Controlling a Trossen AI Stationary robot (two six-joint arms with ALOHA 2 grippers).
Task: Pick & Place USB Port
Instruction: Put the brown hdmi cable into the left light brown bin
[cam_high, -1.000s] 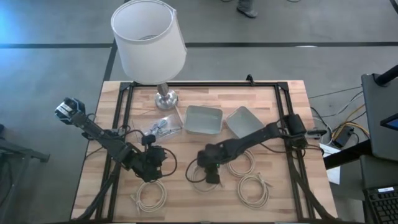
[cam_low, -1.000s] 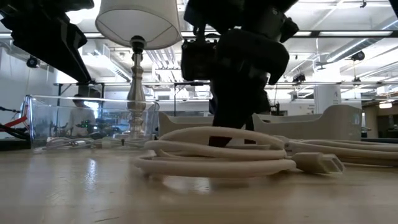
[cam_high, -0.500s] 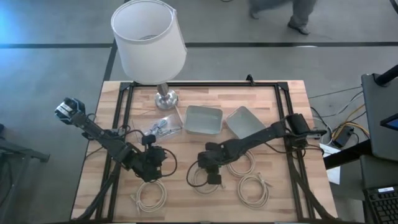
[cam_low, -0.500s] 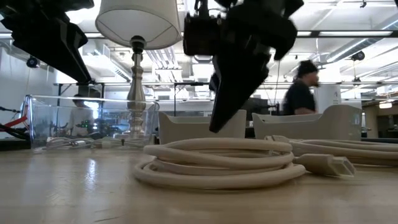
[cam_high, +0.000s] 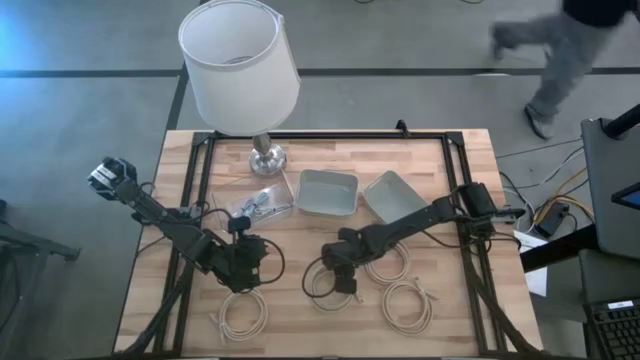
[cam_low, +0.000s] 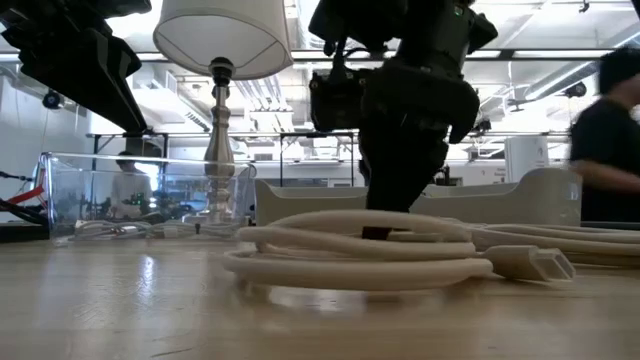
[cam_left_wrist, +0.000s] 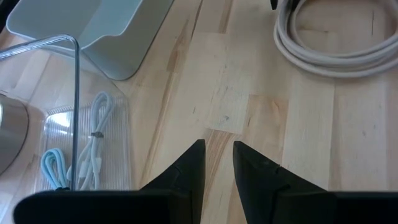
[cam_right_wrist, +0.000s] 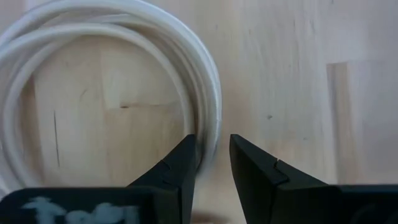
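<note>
Several white coiled cables lie flat on the wooden table. My right gripper (cam_high: 343, 275) (cam_low: 385, 222) (cam_right_wrist: 212, 146) stands over the middle coil (cam_high: 325, 287) (cam_low: 350, 262), its fingers astride the coil's strands; this coil's connector (cam_low: 535, 263) rests on the wood. My left gripper (cam_high: 247, 270) (cam_left_wrist: 217, 144) waits left of that coil above bare wood, fingers a narrow gap apart, touching nothing. Other coils (cam_high: 392, 262) lie at the near left (cam_high: 243, 315), near right (cam_high: 408, 305) and beside the right arm. My right gripper has the bundled strands on one side of the coil's ring (cam_right_wrist: 210, 127) between its two part-open fingers. It comes from above, pointing down, one finger inside the ring and one outside. The coil lies flat on the table.
Two grey trays (cam_high: 327, 192) (cam_high: 390, 195) sit toward the far edge. A clear container (cam_high: 262, 205) (cam_left_wrist: 74, 155) holding small cables stands beside a lamp (cam_high: 240, 60). A black frame (cam_high: 330, 135) runs along the table. A person (cam_high: 570, 45) walks past beyond the far edge.
My right gripper rose and tipped off the middle coil half a second ago, then came down onto its strands again. The coil and its connector slid a little along the table. A person crossed the room behind the table.
</note>
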